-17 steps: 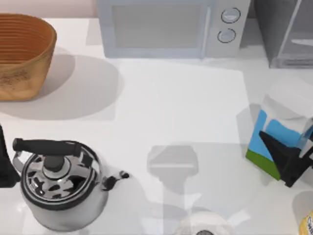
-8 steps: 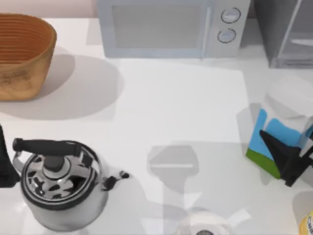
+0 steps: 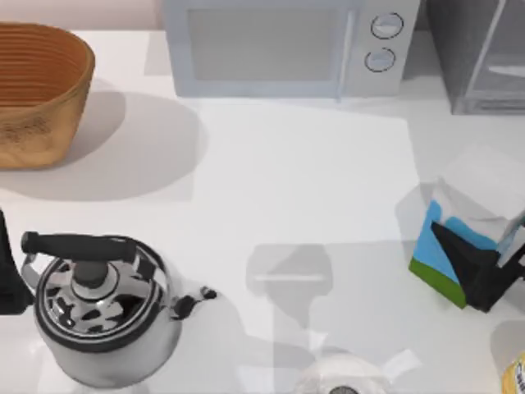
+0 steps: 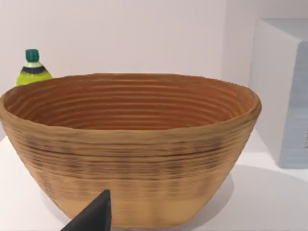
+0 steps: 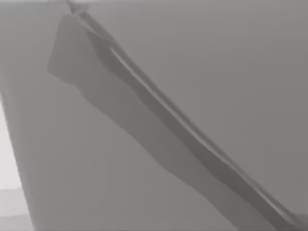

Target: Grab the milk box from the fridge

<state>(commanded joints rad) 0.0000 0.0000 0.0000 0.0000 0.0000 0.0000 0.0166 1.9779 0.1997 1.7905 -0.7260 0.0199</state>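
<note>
The milk box (image 3: 447, 246) stood tilted at the frame's right edge, white gable leaning toward the upper right, green base lower left. The right gripper (image 3: 484, 275) had its jaws closed on its blue side.

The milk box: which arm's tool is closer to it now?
Right. The right tool is against the milk box at the table's right side; the left tool is parked at the far left edge, beside the kettle.

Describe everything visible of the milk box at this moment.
In the top view, the milk box is a small gable-top carton, seemingly of coated card: white top, light-blue sides, green band at the base. It is out of the fridge, at the table's right side, leaning so the white top lies nearer the fridge and the green base nearer the front edge. The right end effector has a dark finger across its blue side, gripping it. Nothing else touches it.
</note>
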